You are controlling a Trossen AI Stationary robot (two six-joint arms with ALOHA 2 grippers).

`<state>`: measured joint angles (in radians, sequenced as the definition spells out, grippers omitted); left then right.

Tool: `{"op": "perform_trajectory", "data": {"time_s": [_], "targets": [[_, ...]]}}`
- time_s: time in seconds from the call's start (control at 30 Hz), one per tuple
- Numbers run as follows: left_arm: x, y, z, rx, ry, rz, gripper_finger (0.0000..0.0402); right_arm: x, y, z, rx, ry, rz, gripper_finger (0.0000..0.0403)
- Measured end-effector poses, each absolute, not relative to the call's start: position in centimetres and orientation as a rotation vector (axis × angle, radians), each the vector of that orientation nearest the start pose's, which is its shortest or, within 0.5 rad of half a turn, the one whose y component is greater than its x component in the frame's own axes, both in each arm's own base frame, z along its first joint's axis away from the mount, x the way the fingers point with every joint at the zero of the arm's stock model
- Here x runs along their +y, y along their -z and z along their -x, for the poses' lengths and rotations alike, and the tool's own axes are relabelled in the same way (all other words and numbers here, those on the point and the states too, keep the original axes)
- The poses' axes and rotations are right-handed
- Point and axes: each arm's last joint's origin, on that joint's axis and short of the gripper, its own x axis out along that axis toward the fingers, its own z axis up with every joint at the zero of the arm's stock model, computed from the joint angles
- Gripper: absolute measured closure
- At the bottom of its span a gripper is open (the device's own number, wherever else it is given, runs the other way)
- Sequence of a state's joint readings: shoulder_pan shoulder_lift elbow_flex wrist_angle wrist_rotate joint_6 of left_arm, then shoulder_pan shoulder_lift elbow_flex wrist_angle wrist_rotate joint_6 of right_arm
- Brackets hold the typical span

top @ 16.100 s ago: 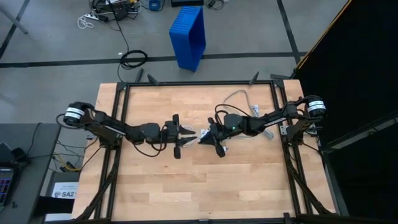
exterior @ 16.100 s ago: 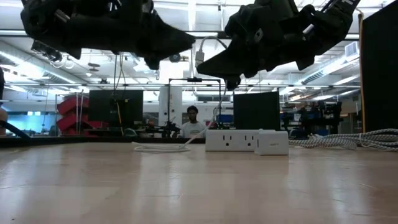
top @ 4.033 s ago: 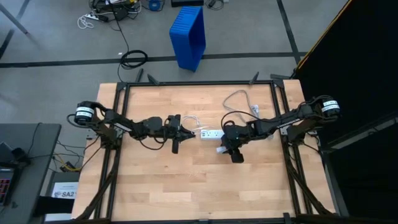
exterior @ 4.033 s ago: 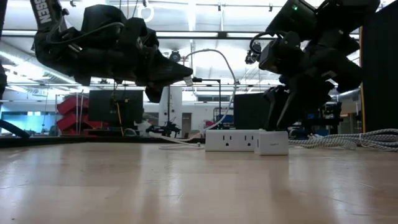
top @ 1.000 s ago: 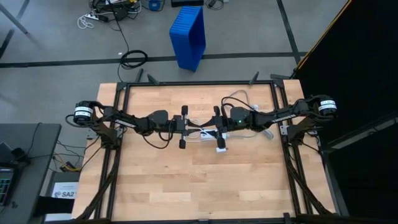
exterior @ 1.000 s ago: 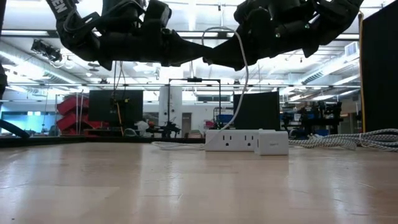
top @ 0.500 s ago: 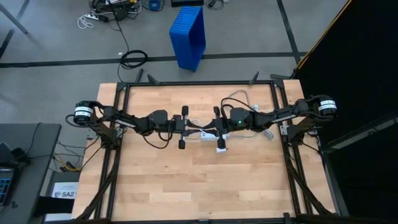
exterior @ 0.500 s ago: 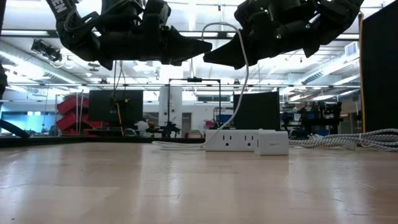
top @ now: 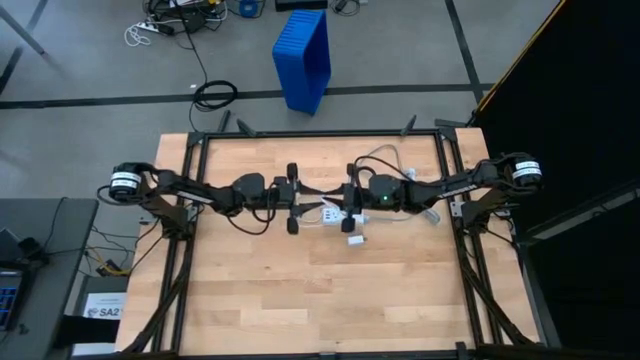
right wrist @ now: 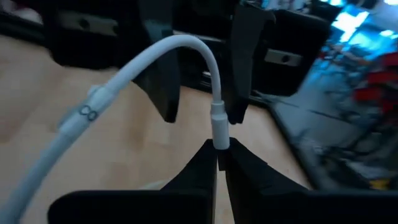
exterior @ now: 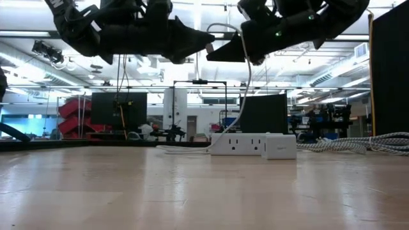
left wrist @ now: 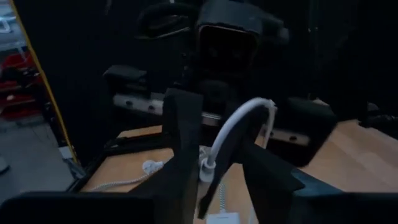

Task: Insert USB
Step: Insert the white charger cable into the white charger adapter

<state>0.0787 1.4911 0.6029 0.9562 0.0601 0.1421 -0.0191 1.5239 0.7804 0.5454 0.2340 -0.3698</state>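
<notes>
Right claw (right wrist: 217, 155) pinching the USB (right wrist: 186, 46) above wooden table (top: 300, 290); left claw (top: 303, 198) spread; workshop behind.

Two dark, slender jointed arms carry white-banded round joints at their shoulders, thin black cables looped alongside, and a small green light on the right arm.

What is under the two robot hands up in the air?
Below the left gripper and right gripper sits a white power strip on the table. The USB cable hangs down toward it. Its lower part lies looped on the table to the left of the strip.
</notes>
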Motion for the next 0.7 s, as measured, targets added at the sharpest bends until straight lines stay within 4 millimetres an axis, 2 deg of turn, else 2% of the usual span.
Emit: {"op": "perform_trajectory", "data": {"time_s": [0.17,0.33,0.47,0.7], "targets": [[2.1,-22.5,-29.1,-0.068,-0.042,-0.089,0.0276,-0.6,-23.2,-32.6,0.302,0.295,0.484,0.0403],[1.9,-22.8,-28.5,-0.064,-0.018,-0.026,0.0275,-0.3,-23.1,-32.4,0.366,0.408,0.558,0.0402],[1.9,-22.9,-28.3,-0.041,-0.031,-0.014,0.0275,-0.2,-22.6,-32.2,0.430,0.434,0.588,0.0402],[0.3,-22.6,-28.7,-0.044,0.075,0.131,0.0275,-0.5,-22.8,-32.0,0.461,0.530,0.630,0.0402]]}}
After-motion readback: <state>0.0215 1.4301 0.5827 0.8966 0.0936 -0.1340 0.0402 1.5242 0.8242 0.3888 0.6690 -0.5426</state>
